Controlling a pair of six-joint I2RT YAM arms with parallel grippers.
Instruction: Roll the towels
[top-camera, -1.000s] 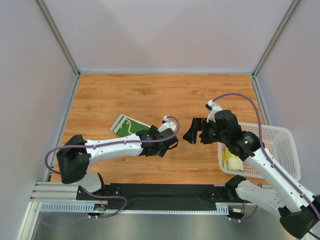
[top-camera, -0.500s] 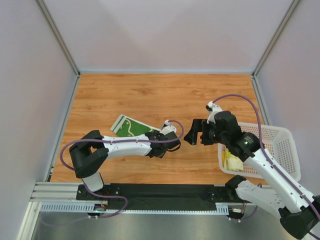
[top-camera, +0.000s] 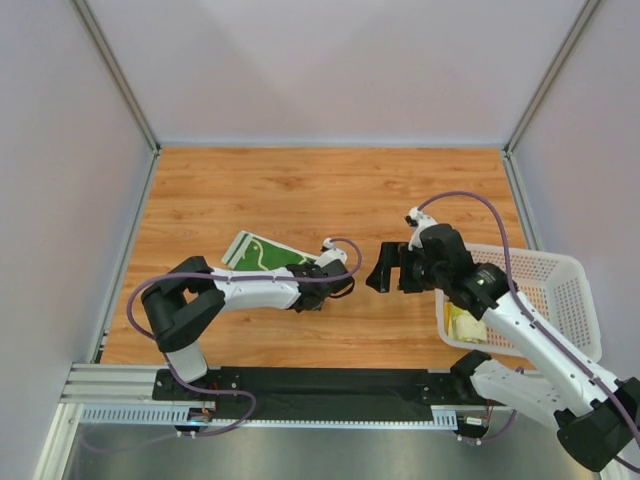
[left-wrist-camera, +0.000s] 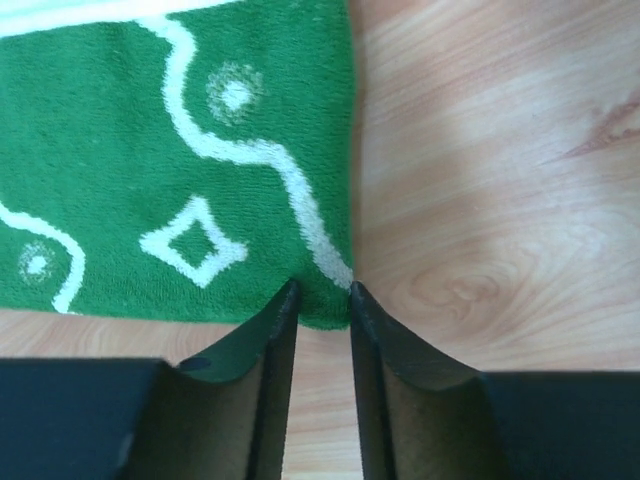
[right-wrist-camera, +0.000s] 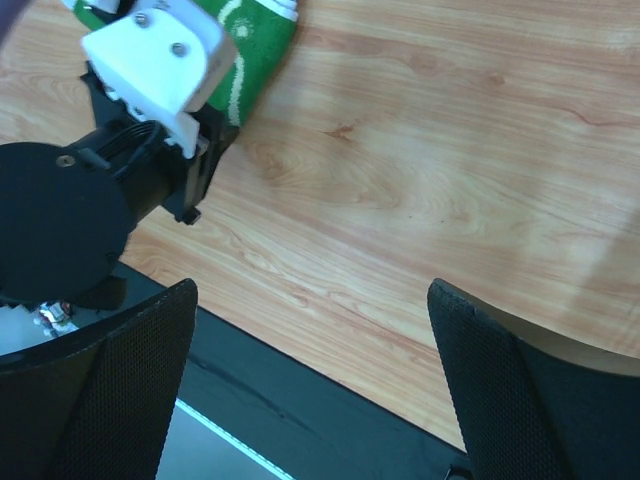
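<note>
My left arm (top-camera: 250, 290) and right arm (top-camera: 520, 320) carry white link shells, black joint housings and purple cables (top-camera: 465, 194); my left gripper (left-wrist-camera: 322, 288) fingers are black.

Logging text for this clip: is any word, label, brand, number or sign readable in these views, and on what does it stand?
No readable text in any view.
The dark green towel carries only cream swirls, dots and a diamond outline, no letters or numbers.
The white basket and the pale yellow towel inside it show no legible marking; the yellow towel's print is too small to make out.
</note>
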